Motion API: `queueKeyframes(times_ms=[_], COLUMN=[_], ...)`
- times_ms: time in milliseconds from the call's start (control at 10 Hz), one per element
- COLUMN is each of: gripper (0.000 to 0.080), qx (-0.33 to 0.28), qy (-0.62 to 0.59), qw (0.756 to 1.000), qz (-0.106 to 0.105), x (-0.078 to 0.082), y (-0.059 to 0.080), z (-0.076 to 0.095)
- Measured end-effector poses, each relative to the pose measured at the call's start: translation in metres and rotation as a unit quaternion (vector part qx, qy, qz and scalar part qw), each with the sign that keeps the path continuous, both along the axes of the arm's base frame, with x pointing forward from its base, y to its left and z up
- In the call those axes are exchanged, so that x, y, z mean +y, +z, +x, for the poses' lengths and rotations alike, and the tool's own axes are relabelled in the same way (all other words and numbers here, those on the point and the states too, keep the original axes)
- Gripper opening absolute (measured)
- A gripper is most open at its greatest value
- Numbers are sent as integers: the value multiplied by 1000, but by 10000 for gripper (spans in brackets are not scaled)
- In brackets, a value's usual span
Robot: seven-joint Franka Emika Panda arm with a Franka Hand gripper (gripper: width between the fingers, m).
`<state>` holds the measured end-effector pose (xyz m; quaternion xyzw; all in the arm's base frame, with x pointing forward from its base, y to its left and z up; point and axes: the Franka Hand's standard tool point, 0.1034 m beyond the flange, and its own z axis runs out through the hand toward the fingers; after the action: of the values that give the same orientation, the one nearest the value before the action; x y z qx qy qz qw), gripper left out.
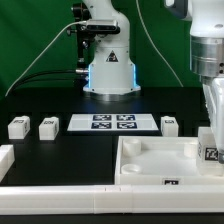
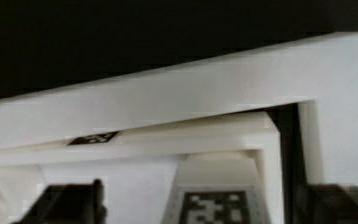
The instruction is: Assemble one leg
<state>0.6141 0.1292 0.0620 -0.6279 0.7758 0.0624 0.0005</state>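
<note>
Tray point(image 1: 150, 155) w/ sockets under your gripper point(image 1: 212, 150), marker board point(image 1: 111, 122) behind, jaws opening around tagged white leg point(image 2: 208, 195), three spare legs point(image 1: 47, 127) apart.

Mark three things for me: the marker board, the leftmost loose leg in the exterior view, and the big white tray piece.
marker board point(image 1: 112, 122), exterior view, centre between its four tags.
leftmost leg point(image 1: 18, 127), exterior view, its front face.
tray piece point(image 1: 160, 172), exterior view, its front wall.
</note>
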Motion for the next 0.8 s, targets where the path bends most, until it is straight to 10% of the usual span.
queueKeyframes(times_ms=[800], gripper=[649], qx=[-26], qy=[281], qw=[959], qz=[20], x=[0], y=[-4], z=[-4])
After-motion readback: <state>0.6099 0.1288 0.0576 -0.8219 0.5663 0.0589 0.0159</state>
